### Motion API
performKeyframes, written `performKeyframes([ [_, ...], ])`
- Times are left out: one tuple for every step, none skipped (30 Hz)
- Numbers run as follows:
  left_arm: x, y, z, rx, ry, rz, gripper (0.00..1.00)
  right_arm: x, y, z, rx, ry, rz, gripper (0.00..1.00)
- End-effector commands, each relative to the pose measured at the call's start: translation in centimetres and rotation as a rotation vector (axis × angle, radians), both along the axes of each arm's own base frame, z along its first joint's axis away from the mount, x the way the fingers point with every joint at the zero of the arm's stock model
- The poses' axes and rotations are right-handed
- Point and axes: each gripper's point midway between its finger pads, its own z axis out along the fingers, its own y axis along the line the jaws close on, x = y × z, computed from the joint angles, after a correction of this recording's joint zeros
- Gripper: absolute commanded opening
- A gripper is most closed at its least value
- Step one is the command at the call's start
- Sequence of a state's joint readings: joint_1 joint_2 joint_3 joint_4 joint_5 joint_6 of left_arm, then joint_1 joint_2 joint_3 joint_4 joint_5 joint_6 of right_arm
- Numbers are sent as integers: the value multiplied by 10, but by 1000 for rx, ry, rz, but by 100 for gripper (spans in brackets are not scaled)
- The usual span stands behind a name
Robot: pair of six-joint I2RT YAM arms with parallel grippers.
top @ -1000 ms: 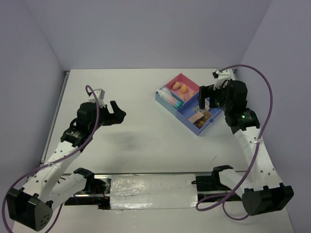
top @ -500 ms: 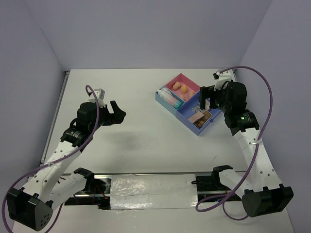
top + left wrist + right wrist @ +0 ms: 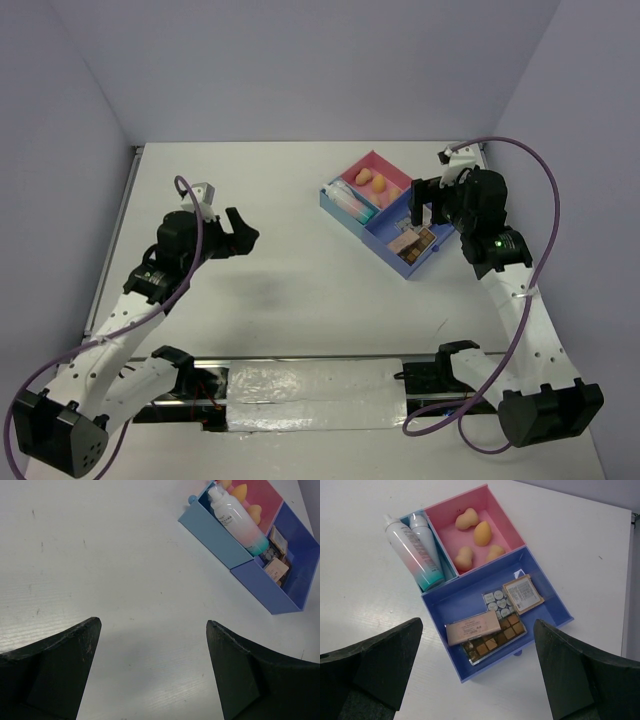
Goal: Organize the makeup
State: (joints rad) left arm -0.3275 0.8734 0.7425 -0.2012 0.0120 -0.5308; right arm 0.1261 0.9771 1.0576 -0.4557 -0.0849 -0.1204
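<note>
Makeup is all inside the tray (image 3: 452,605), which sits far right on the table (image 3: 300,190), and none of it lies loose in any view. You're at or near the end, by my read. Count: four sponges (image 3: 482,533) in the pink compartment, spread out and not stacked. Two long items lie side by side in the narrow light-blue slot: the tube (image 3: 412,550), fading to a teal end that points at the blue compartment, and the white bottle (image 3: 427,537) touching it. Four palettes are in the big blue compartment: the peach palette (image 3: 472,626) lying partly on the brown palette (image 3: 496,639), and the grey palette (image 3: 495,602) with a corner under the labelled palette (image 3: 522,594). That makes ten pieces and one tray. What's left is probably just squaring the overlapping palettes if you want them tidy, then parking the arms. Your right gripper (image 3: 477,625) hovers over the blue compartment, fingers wide apart and holding nothing. Your left gripper (image 3: 152,627) hangs over bare table well apart from the tray, fingers also spread and empty.
</note>
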Motion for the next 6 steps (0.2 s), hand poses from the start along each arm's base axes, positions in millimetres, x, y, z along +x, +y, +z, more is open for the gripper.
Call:
performKeyframes([
  [5,1,22,-30,-65,13,99,3,-3,14,1,-63,-16,100],
  [5,0,21,-29,-62,11,99,3,-4,13,1,-61,-18,100],
  [5,1,21,-30,-62,15,99,3,-3,12,1,-58,-13,100],
  [5,1,20,-28,-60,13,99,3,-3,11,1,-58,-10,100],
  [5,1,21,-28,-62,13,99,2,-2,9,5,-58,-6,100],
  [5,1,20,-27,-63,12,99,2,-2,9,9,-60,-8,100],
])
